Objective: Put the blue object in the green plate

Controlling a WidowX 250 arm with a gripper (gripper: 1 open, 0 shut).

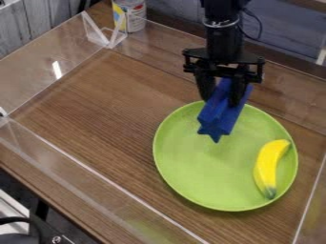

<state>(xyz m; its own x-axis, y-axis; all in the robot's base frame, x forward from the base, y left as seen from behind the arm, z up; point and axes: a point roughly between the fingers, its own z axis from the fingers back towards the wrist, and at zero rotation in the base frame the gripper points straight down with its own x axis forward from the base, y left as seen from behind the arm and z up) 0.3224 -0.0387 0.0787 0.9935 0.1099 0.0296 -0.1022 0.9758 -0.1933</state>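
The royal-blue block (220,114) hangs upright and slightly tilted in my gripper (226,88), whose black fingers are shut on its upper end. It is held above the far-middle part of the lime-green plate (192,167), its lower end close to the plate surface; I cannot tell whether it touches. A yellow banana (268,167) lies on the plate's right side.
Clear plastic walls (51,67) surround the wooden tabletop (90,114). A white container with a yellow label (125,14) stands at the back beyond the wall. A clear stand (99,33) sits near the back left corner.
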